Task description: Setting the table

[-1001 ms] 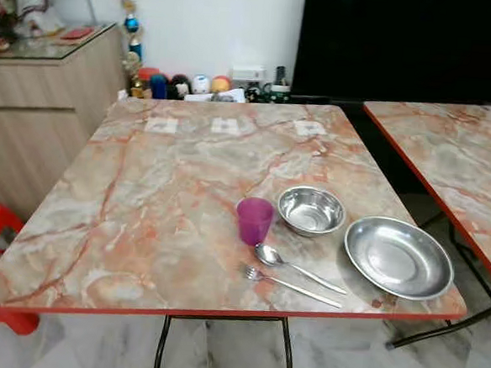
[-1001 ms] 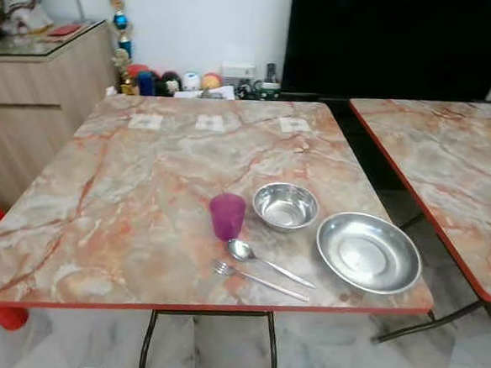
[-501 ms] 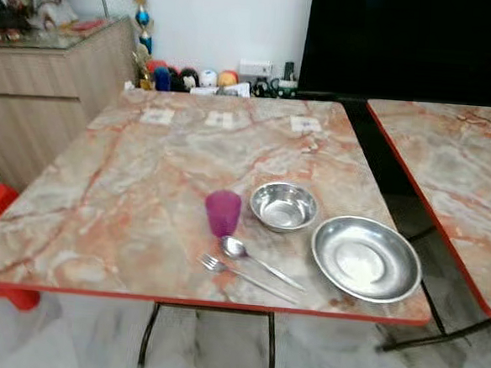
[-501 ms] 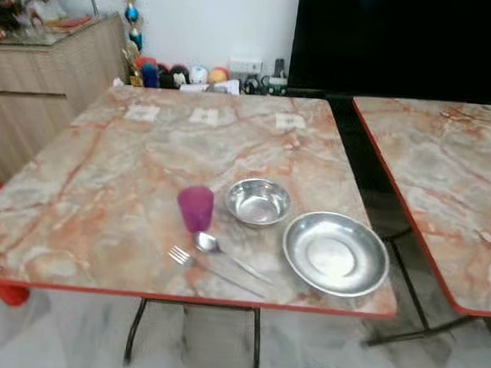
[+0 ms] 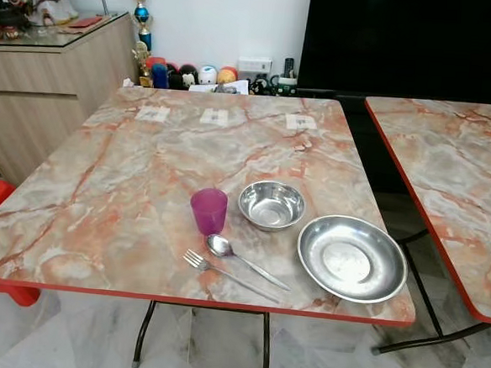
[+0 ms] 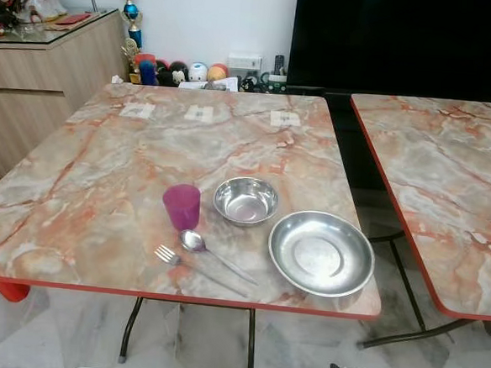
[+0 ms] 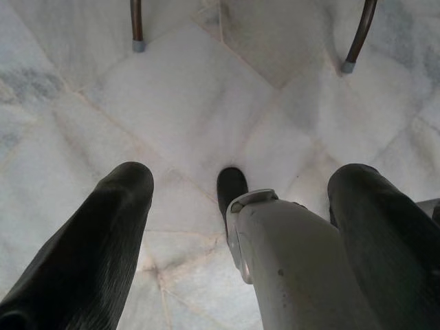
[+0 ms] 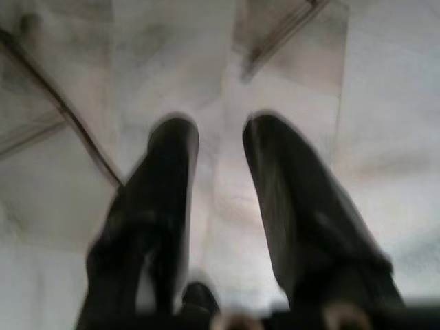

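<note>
At the near right of the marble-patterned worktop the setting lies grouped: a purple plastic cup, a small steel bowl to its right, a wide shallow steel plate nearest the right edge, and a steel spoon and steel fork nearest the robot. Over the last second the whole view has shifted, so the camera moved, not the dishes. Both arms hang over the floor, left tool and right tool released and empty, so no piece is in hand yet.

cup, bowl, plate, spoon & fork
</note>
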Controlling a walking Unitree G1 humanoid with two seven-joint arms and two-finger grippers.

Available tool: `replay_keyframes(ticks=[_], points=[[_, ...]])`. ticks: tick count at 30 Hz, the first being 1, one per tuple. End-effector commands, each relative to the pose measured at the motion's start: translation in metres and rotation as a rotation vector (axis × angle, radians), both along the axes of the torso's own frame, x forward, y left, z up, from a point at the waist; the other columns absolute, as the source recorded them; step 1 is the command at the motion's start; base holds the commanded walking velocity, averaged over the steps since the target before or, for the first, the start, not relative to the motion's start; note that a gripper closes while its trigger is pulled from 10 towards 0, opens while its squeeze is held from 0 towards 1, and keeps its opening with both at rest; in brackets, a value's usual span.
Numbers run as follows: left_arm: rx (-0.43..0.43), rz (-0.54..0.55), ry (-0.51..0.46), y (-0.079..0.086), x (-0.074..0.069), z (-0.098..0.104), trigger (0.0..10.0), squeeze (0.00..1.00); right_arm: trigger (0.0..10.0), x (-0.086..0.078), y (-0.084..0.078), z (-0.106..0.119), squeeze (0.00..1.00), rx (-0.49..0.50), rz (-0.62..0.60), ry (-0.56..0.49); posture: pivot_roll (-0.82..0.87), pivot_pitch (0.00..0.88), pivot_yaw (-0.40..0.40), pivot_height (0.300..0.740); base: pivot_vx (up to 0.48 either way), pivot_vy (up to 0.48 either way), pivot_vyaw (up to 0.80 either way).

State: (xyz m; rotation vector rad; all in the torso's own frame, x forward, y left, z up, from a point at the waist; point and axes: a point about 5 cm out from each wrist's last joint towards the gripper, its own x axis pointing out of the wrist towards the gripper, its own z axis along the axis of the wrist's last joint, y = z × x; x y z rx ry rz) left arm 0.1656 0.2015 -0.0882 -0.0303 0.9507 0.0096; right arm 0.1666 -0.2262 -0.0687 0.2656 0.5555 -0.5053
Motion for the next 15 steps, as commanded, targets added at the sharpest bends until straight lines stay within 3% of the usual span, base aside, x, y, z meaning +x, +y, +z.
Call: replay_keyframes(ticks=[1,4,8,13,15], points=[[0.016,-0.015,0.03,0.002,-0.008,-0.003,10.0,0.0,10.0,-0.006,-0.024,0.021,0.0,-0.097,-0.066,-0.166,-0.11,0.0,0.002,0.74,0.0,0.0,0.0],[0.02,-0.024,0.031,0.004,-0.011,-0.004,10.0,0.0,10.0,-0.022,-0.028,0.042,0.0,-0.16,-0.083,-0.26,-0.12,0.0,-0.003,0.74,0.0,0.0,0.0],[0.025,-0.029,0.04,0.009,-0.018,-0.005,10.0,0.0,10.0,-0.038,-0.027,0.052,0.0,-0.192,-0.122,-0.283,-0.13,0.0,-0.005,0.74,0.0,0.0,0.0],[0.03,-0.042,0.047,0.011,-0.021,-0.006,10.0,0.0,10.0,-0.047,-0.033,0.065,0.0,-0.258,-0.168,-0.306,-0.13,0.0,-0.004,0.74,0.0,0.0,0.0],[0.031,-0.044,0.049,0.01,-0.022,-0.006,10.0,0.0,10.0,-0.041,-0.04,0.079,0.0,-0.282,-0.173,-0.345,-0.13,0.0,0.0,0.74,0.0,0.0,0.0]])
